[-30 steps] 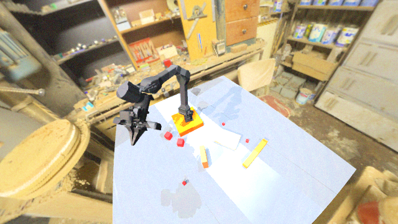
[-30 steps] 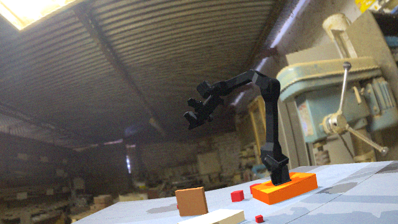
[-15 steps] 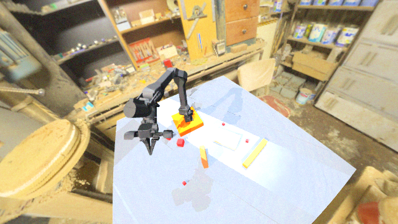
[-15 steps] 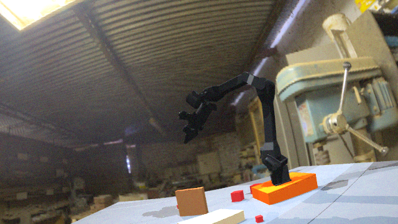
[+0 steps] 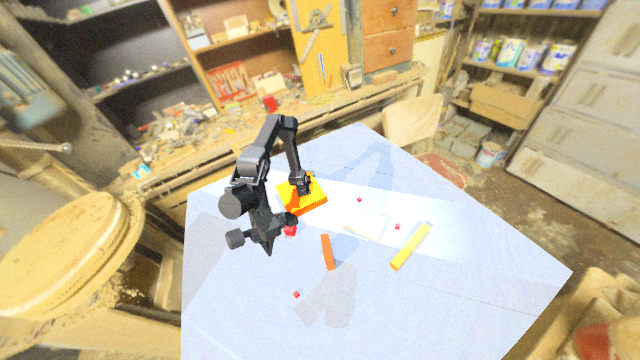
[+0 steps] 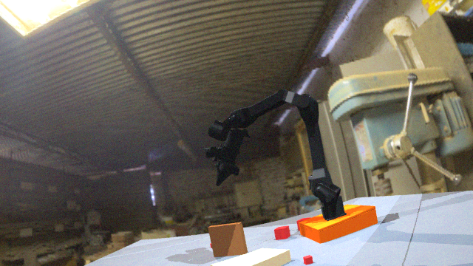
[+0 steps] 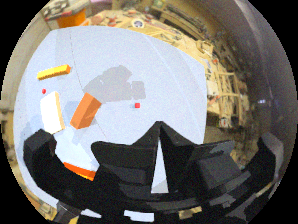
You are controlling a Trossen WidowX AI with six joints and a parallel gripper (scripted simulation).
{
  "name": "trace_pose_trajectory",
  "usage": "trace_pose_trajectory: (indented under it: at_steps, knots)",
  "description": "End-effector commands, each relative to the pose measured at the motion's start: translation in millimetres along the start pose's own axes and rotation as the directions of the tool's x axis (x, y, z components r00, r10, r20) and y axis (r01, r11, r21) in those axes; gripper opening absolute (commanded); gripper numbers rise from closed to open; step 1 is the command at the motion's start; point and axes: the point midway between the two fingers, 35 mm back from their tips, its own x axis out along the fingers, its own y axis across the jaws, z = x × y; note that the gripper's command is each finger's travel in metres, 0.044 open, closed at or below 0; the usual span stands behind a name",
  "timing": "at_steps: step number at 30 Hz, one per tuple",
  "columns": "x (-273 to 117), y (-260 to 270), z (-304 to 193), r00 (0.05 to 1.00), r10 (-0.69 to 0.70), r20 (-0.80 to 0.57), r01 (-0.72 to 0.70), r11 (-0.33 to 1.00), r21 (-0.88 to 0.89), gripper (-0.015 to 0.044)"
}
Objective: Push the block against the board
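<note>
The black claw [image 5: 270, 253] [image 6: 219, 183] [image 7: 158, 124] is hanging above the table [image 5: 425, 310] [image 6: 436, 222] [image 7: 165, 60], its fingers together with nothing between them; the white squarish slab [image 5: 367, 223] [image 6: 259, 258] [image 7: 50, 112] is lying flat between the upright orange-brown block [image 5: 327, 251] [image 6: 228, 239] [image 7: 85, 111] and the long yellow bar [image 5: 411, 246] [image 7: 54, 72], touching neither. Which piece is serving as the task's square block or board, I cannot tell for certain; the small red cube [image 5: 397, 226] [image 7: 44, 91] is sitting between slab and bar.
</note>
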Motion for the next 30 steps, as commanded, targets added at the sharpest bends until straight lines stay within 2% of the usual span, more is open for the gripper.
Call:
trace_pose_trajectory:
  at_steps: [1, 15, 30]
  knots:
    - [8, 13, 0, 0.998, 0.046, -0.035, -0.049, 0.995, -0.087, 0.0000]
    - [35, 70, 1, 0.956, 0.221, -0.190, -0.284, 0.855, -0.434, 0.0000]
    - [49, 131, -6, 0.857, 0.346, -0.382, -0.513, 0.500, -0.698, 0.0000]
